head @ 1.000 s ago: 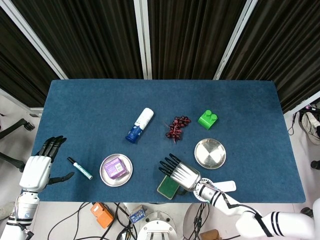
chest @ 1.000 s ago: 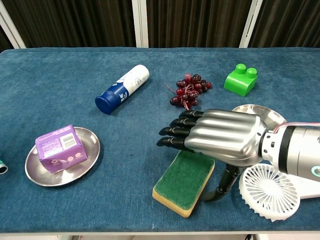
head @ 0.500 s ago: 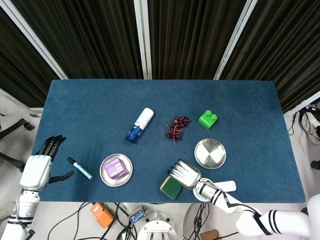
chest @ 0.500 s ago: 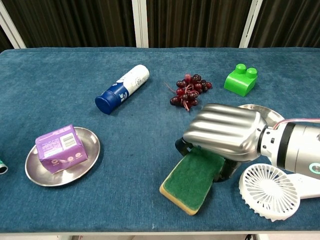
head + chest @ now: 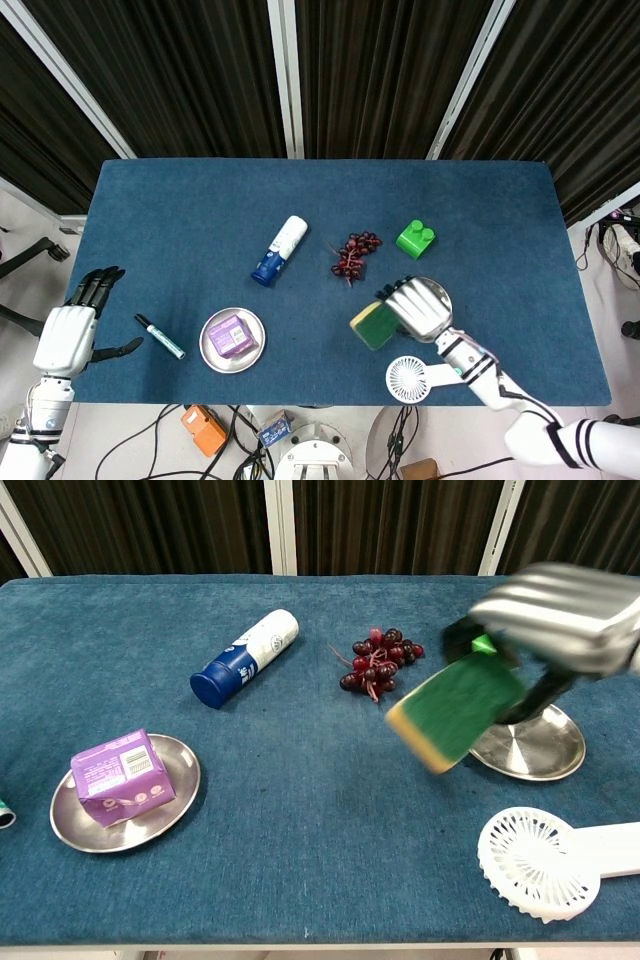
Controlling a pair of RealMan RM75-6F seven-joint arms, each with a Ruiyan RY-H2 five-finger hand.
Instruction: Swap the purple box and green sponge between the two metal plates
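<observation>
1. The left hand (image 5: 67, 335) is hovering off the table's (image 5: 180, 215) left edge, fingers spread, holding nothing.
2. A marker pen (image 5: 160, 337) is lying just right of it on the blue cloth.
3. The purple box (image 5: 117, 776) is sitting in the left metal plate (image 5: 172, 807), near the front edge.
4. A white-and-blue bottle (image 5: 245, 657) is lying on its side behind that plate; a bunch of grapes (image 5: 377, 661) is resting further right.
5. The right hand (image 5: 555, 615) is gripping the green sponge (image 5: 456, 710), tilted in the air, just left of the empty right metal plate (image 5: 535, 750).
6. A green toy brick (image 5: 415, 239) is standing behind this plate; a white handheld fan (image 5: 545, 860) is lying in front.
</observation>
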